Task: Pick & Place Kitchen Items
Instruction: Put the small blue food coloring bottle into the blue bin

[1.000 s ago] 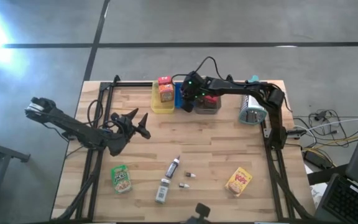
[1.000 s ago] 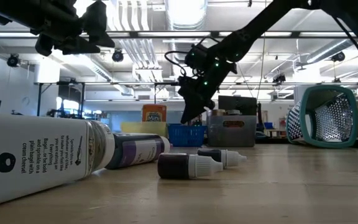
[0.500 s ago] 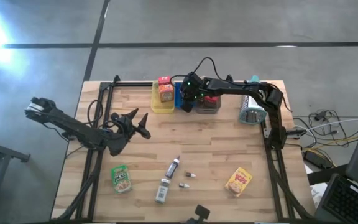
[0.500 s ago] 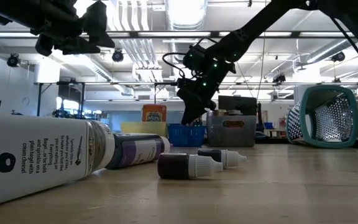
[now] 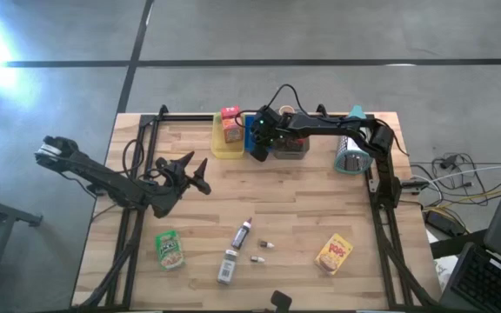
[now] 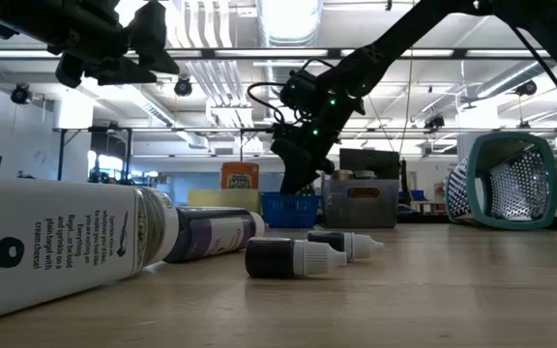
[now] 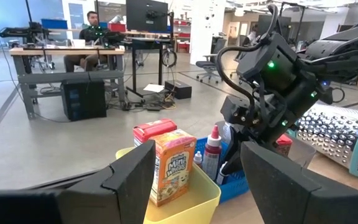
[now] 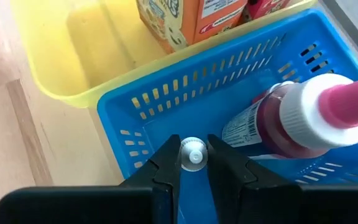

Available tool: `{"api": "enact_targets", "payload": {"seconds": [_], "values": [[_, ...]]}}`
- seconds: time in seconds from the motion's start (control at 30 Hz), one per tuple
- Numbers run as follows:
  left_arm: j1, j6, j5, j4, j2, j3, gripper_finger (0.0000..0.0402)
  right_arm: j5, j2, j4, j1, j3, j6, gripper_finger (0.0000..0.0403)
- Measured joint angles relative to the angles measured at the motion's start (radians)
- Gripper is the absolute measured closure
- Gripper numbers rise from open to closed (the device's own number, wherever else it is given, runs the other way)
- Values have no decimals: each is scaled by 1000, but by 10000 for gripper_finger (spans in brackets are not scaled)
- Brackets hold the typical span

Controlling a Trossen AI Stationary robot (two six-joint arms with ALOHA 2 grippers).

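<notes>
My right gripper (image 8: 194, 163) hangs over the blue basket (image 8: 166, 106) at the table's far edge, shut on a tiny white-capped vial (image 8: 194, 154). A red bottle with a pink cap (image 8: 303, 115) stands in that basket. Beside it, orange snack boxes (image 5: 230, 125) stand in the yellow tray (image 5: 226, 148). My left gripper (image 5: 196, 174) waits open above the table's left side, pointing level. On the near half of the table lie a green pouch (image 5: 170, 249), a slim dark bottle (image 5: 243, 233), a jar (image 5: 226, 266), two tiny vials (image 5: 262, 252) and a yellow pouch (image 5: 334, 253). My right gripper pinches the vial between its two fingers at the white cap end (image 8: 194, 155). The fingers slant down from the table's right and far side. The vial's body is hidden behind the cap and fingers. It is lifted clear, above the inside of the blue basket.
A grey tray (image 5: 292, 149) holding a red item sits right of the blue basket. A teal-rimmed metal grater (image 5: 352, 156) lies on its side at the far right. Black frame rails (image 5: 137, 148) run along both table sides. Bare wood spans the table's middle.
My right gripper has barely moved and is still over the blue basket. It has stayed shut on the vial.
</notes>
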Motion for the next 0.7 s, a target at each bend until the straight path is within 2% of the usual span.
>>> {"api": "enact_targets", "payload": {"seconds": [0.4,0.7], "values": [[0,-9,19,0,0,0,158,2,78,4,0,34,-5,349],[1,-9,22,0,0,0,158,0,84,-19,-1,60,-4,338]]}}
